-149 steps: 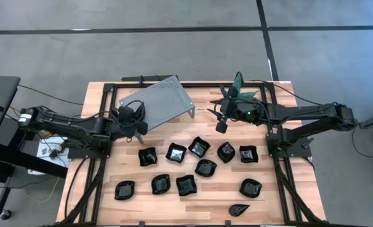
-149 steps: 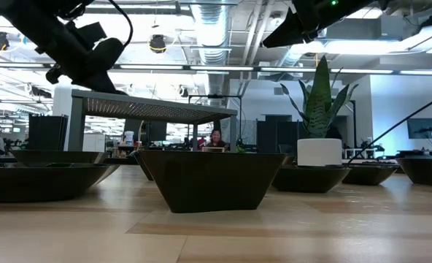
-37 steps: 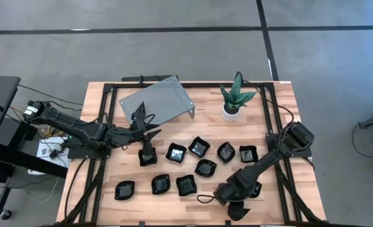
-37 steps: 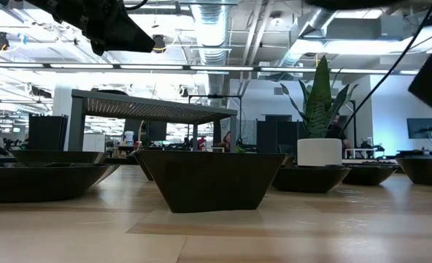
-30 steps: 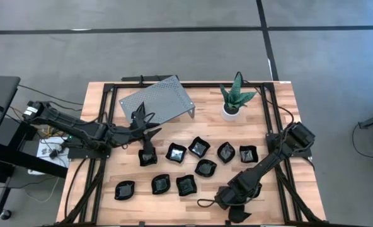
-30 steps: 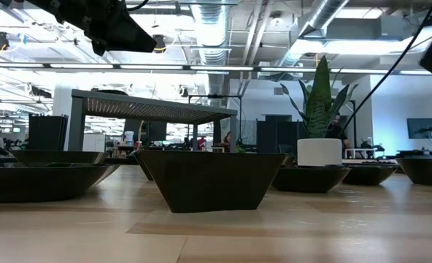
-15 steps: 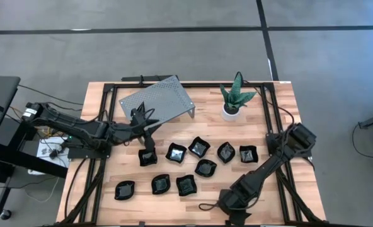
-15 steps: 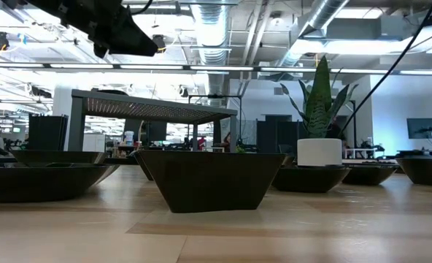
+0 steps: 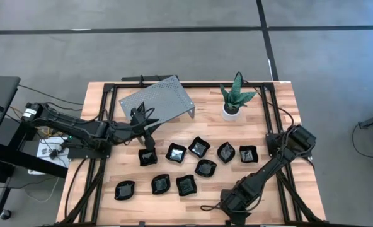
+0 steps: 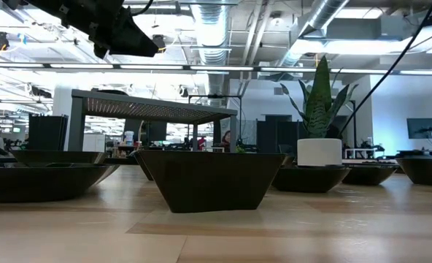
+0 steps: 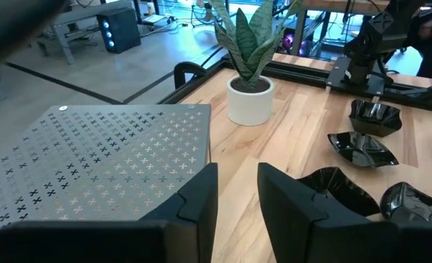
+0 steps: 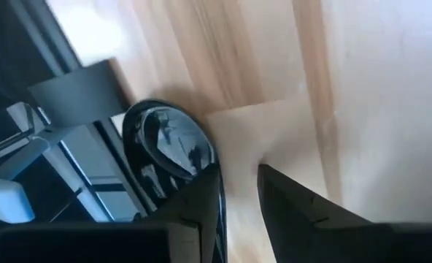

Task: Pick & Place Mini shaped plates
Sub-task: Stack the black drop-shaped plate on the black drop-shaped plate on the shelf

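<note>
Several small glossy black plates [image 9: 205, 168] rest on their bases on the wooden table; up close in the low view they are dark bowls [image 10: 210, 179]. My left gripper [image 9: 150, 129] [image 11: 236, 197] hovers open and empty above the leftmost plate of the far row [image 9: 147, 156], beside the stand. My right gripper [image 9: 237, 216] [image 12: 238, 193] is open, low at the table's near edge. One rounded black plate [image 12: 168, 155] lies beside one of its fingers [image 12: 205, 201]. The arm hides that plate in the high view. My right gripper points down at the table's near edge with wood showing between its fingers. The black plate's rim [image 12: 201, 150] runs behind one finger, and I cannot tell whether they touch.
A grey perforated metal stand [image 9: 158, 101] [image 11: 99, 161] stands at the far left. A green spiky plant in a white pot [image 9: 235, 98] [image 11: 249, 95] is at the far right. Black frame rails [image 9: 108, 113] run along both sides. Bare wood lies between stand and plant.
My right arm has moved toward the table's near edge, coming down over the teardrop-shaped plate there, which is now covered in the high view. It has also left the low view. My left gripper has risen slightly and moved to the right. No plates have moved.
</note>
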`<state>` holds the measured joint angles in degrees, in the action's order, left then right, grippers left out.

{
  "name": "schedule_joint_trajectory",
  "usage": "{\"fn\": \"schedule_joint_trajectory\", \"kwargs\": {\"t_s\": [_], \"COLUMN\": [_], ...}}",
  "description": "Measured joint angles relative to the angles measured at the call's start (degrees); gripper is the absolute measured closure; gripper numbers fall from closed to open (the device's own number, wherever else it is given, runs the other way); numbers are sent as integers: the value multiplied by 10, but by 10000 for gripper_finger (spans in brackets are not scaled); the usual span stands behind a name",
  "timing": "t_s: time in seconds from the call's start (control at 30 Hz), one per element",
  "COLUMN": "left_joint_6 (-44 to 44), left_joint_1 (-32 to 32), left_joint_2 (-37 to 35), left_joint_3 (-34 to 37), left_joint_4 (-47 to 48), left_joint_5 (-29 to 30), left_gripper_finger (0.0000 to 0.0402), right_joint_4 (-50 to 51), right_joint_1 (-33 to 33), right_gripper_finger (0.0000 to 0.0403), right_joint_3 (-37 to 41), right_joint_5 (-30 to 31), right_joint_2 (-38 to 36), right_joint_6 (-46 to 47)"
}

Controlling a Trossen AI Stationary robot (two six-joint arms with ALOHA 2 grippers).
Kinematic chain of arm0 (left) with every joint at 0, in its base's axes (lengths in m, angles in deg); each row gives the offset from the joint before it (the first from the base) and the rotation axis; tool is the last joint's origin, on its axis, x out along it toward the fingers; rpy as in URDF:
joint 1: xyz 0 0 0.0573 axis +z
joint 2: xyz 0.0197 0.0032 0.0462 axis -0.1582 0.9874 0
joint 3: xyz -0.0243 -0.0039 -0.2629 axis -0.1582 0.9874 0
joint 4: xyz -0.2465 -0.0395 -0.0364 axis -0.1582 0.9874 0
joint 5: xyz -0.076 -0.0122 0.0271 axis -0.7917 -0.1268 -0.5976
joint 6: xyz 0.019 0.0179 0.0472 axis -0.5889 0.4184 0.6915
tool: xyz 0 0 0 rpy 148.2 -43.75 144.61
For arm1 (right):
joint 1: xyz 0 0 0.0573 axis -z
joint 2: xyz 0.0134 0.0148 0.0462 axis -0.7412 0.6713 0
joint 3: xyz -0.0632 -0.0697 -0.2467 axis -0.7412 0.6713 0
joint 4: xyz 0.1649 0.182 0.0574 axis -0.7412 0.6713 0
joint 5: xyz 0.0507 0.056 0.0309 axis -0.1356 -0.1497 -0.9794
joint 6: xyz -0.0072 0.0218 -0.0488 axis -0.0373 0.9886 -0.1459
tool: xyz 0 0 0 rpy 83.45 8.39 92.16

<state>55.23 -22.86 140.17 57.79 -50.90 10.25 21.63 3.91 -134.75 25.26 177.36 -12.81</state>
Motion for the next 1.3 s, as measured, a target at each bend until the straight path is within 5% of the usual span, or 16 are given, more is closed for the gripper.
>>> {"fn": "schedule_joint_trajectory", "kwargs": {"t_s": [0.2,0.43,0.63,0.93,1.2,1.3], "left_joint_6": [0,0,0,-5,-7,-20], "left_joint_1": [0,0,0,-2,-25,-56], "left_joint_2": [0,0,0,0,10,38], "left_joint_3": [0,0,0,0,0,0], "left_joint_4": [0,-5,-5,-9,-15,-60], "left_joint_5": [0,0,0,-22,-237,-269], "left_gripper_finger": [302,302,302,302,302,302], "right_joint_4": [-50,-49,-38,182,196,159], "right_joint_1": [4,23,51,120,244,298], "right_gripper_finger": [318,395,398,400,400,397], "right_joint_3": [-3,-2,-1,-53,-74,-74], "right_joint_5": [-54,-72,-68,79,247,256], "right_joint_2": [41,46,30,-39,-91,-104], "right_joint_6": [-29,-90,-113,-243,-325,-327]}}
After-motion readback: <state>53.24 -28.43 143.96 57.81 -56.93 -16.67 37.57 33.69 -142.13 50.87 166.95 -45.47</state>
